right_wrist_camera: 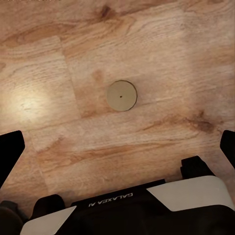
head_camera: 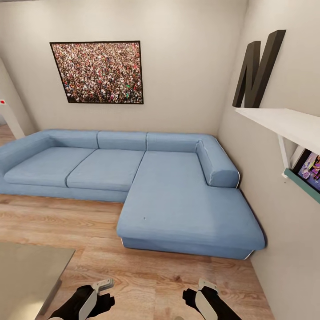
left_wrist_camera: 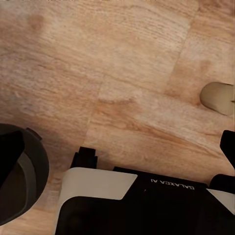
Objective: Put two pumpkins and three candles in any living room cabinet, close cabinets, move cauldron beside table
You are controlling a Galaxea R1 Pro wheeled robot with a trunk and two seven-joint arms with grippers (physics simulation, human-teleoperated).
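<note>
Wooden plank flooring [head_camera: 66, 222] runs across the lower half of the head view, with pale walls rising behind it. Across the middle sits a big blue L-shaped sofa [head_camera: 146, 178], its chaise reaching toward the lower right, close beside the right wall. Above the sofa, at upper left, hangs a dark-framed picture of a crowd [head_camera: 98, 72]. On the right wall a white shelf [head_camera: 284, 124] juts out with a large dark letter N [head_camera: 259, 66] standing on it, and a small colourful picture [head_camera: 311, 169] leans beneath the shelf. At lower left lies the corner of a greyish low table [head_camera: 26, 275].

Along the bottom edge the left gripper [head_camera: 103, 284] and right gripper [head_camera: 206, 284] hang over bare floor, well apart from each other.

A round black cauldron [left_wrist_camera: 19, 181] stands on the floor at the lower left edge of the left wrist view, and a beige candle [left_wrist_camera: 218, 98] is cut off by the right edge. The right wrist view shows one candle [right_wrist_camera: 121, 95] standing upright on the planks near the frame's centre, seen from above, nothing touching it. The right gripper's dark fingers [right_wrist_camera: 10, 152] are spread wide at the frame's sides, holding nothing. The left gripper is spread open too.
</note>
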